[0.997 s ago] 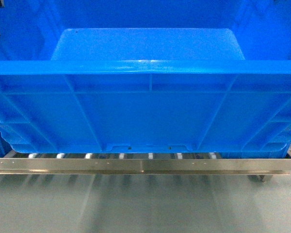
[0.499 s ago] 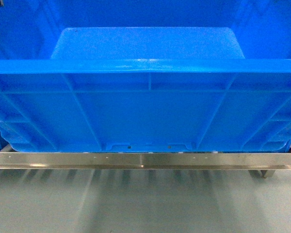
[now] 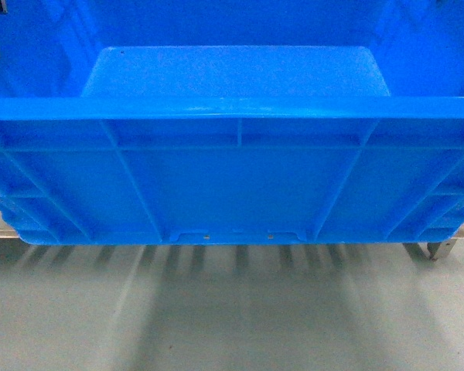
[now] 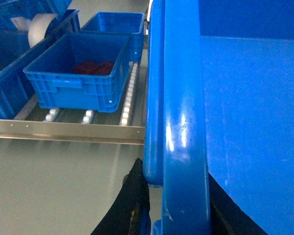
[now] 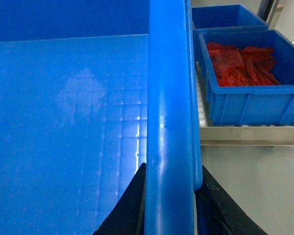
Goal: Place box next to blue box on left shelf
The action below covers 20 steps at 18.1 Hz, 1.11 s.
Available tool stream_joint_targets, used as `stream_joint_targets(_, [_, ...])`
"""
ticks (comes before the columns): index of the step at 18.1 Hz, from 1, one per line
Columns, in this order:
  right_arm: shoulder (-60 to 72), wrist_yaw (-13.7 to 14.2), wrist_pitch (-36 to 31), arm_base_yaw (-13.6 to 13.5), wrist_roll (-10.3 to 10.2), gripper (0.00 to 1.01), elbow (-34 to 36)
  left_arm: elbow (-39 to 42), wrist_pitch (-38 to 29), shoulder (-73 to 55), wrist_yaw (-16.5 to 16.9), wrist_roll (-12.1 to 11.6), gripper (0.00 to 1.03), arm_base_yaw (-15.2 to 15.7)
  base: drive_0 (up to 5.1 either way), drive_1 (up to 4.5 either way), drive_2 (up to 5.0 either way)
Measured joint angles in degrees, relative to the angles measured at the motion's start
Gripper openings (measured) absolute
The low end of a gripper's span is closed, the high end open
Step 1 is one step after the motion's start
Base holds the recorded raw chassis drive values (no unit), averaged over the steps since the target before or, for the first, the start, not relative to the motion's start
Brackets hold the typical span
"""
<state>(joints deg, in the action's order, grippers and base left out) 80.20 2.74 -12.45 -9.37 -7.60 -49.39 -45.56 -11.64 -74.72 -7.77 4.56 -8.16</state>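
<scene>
The box [image 3: 232,185], a large bright-blue ribbed crate, fills the head view, its smooth floor showing past the near rim. My left gripper [image 4: 179,196] is shut on its left rim, one black finger [image 4: 134,200] outside the wall. My right gripper [image 5: 171,196] is shut on the right rim, with black fingers [image 5: 218,205] either side. The left shelf [image 4: 63,131] shows its metal front rail and white rollers. On it stands a smaller blue box [image 4: 78,68] holding dark red items, left of the held box.
Another blue bin [image 5: 250,83] of red pieces sits on the rack [image 5: 250,134] to the right of the held box, one more behind it. More blue bins [image 4: 112,24] stand further back on the left. A rack leg [image 3: 433,249] and grey floor [image 3: 232,309] lie below.
In the head view the shelf's front rail and rollers, seen below the box a second ago, have slid up out of sight behind its bottom edge. Both grips look unchanged.
</scene>
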Motion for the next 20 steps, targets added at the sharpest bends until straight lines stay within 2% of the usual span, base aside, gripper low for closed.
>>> stream_joint_targets(20, [0.0, 0.0, 0.0, 0.0, 0.0, 0.21, 0.1, 0.1, 0.0, 0.0, 0.0, 0.0, 0.16, 0.0, 0.0, 0.00, 0.0])
